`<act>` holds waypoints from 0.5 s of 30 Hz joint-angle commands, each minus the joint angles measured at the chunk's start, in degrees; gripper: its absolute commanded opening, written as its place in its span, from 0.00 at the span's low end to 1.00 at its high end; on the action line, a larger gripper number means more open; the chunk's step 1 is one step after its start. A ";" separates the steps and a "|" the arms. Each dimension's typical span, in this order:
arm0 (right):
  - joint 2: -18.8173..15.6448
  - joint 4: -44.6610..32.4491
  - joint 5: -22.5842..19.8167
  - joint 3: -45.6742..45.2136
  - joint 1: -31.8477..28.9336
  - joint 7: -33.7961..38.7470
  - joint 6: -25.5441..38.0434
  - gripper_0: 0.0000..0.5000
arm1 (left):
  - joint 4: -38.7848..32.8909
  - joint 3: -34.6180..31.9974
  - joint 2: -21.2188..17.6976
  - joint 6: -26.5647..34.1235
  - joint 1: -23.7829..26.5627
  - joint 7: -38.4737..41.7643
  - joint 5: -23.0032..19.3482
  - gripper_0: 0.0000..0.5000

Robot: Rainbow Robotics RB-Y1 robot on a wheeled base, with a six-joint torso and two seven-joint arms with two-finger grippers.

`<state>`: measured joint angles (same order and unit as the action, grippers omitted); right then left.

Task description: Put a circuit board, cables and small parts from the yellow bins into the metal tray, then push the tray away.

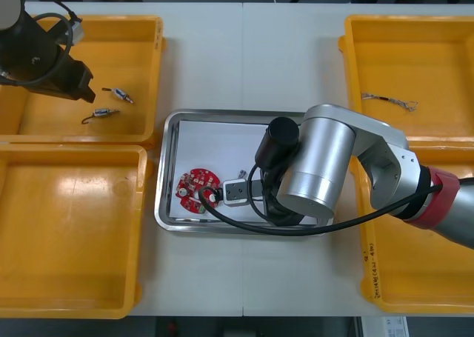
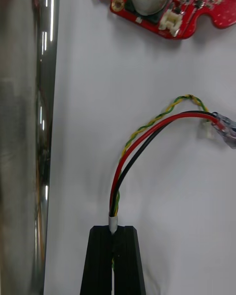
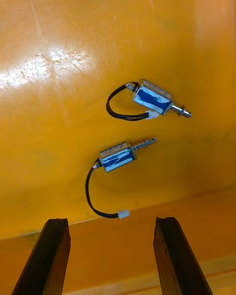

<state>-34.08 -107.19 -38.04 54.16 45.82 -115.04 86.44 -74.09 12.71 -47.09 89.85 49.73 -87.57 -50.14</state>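
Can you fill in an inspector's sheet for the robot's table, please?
Surface: light table.
Job's things: round red circuit board lies in the white-lined metal tray; two small metal parts lie in the far left yellow bin.
Clutter: nothing seen.
Grippers: right gripper shut on the red, black and yellow cable over the tray; left gripper open above the small metal parts.
Cables: besides the held one, a thin twisted cable lies in the far right yellow bin.
Surroundings: a white cord and dark objects beyond the table's far edge, a labelled white box at the near edge.

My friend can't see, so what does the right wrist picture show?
The right gripper is shut on a red, black and yellow cable over the white floor of the metal tray. A red circuit board lies beyond it.
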 commanded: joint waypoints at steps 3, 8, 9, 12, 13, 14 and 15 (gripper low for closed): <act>1.12 0.84 0.25 0.95 -1.70 -0.45 -1.63 0.00 | 3.16 0.13 0.24 -3.45 2.82 -12.37 0.92 1.00; 1.12 0.84 0.07 0.86 -1.61 -0.36 -1.45 0.00 | 4.12 2.68 0.94 -5.65 3.00 -12.19 1.54 1.00; 1.03 0.84 0.16 0.86 -1.61 -0.36 -1.45 0.00 | 4.48 3.47 1.03 -6.61 3.09 -12.01 1.54 1.00; 1.03 0.49 0.25 0.51 -1.61 -0.36 -1.45 0.06 | 5.27 4.70 1.30 -8.20 3.18 -12.01 1.71 1.00; 1.03 0.31 0.51 0.33 -1.70 -0.45 -1.45 0.15 | 5.88 5.22 1.56 -8.99 3.18 -12.01 1.62 1.00; 1.03 -0.13 0.69 0.24 -1.61 -0.45 -1.45 0.32 | 6.59 5.75 1.74 -9.87 3.26 -12.10 1.18 1.00; 1.03 -0.39 0.86 0.07 -1.61 -0.36 -1.45 0.51 | 7.02 6.45 2.09 -10.83 3.26 -12.01 1.01 1.00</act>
<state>-34.05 -105.74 -37.97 54.66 44.66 -115.04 85.28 -68.33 17.23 -46.31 81.43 49.87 -100.35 -49.11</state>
